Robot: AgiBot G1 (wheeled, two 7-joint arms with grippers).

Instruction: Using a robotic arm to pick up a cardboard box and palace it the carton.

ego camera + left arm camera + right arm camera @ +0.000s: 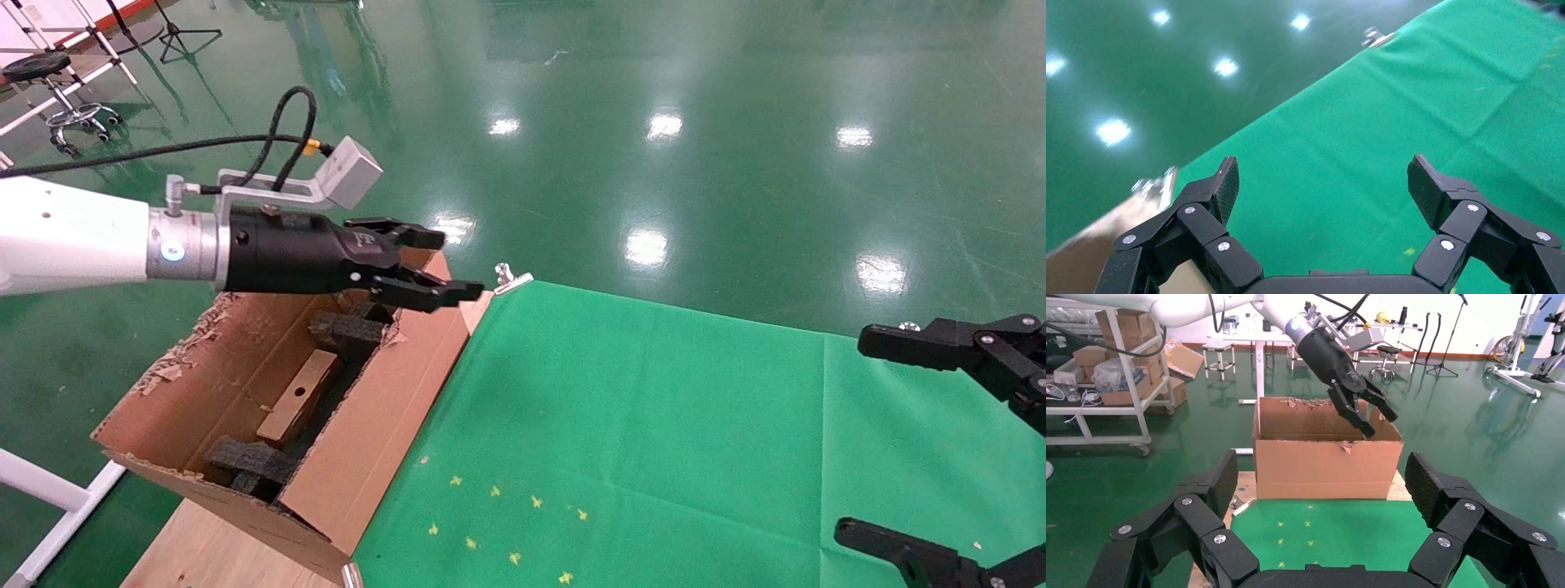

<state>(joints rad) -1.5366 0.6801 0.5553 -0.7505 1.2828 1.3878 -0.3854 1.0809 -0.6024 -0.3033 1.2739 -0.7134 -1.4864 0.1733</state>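
The carton (384, 425) stands open at the table's left end, with ragged flaps and black foam blocks (347, 331) inside. The cardboard box (286, 408), narrow and brown with a round hole, lies inside it between the foam blocks. My left gripper (459, 263) on the white robotic arm hangs open and empty above the carton's far corner. In the left wrist view that gripper (1322, 168) looks out over green cloth. The right wrist view shows the carton (1327, 465) from the side, with the left gripper (1367, 413) above its rim. My right gripper (850, 437) (1321, 471) stays open and empty at the right edge.
A green cloth (654, 425) covers the table, with small yellow marks (498, 523) near the front and a metal clip (511, 278) at its far corner. A wooden board (204, 547) lies under the carton. A shelving rack with boxes (1107, 367) stands on the floor beyond.
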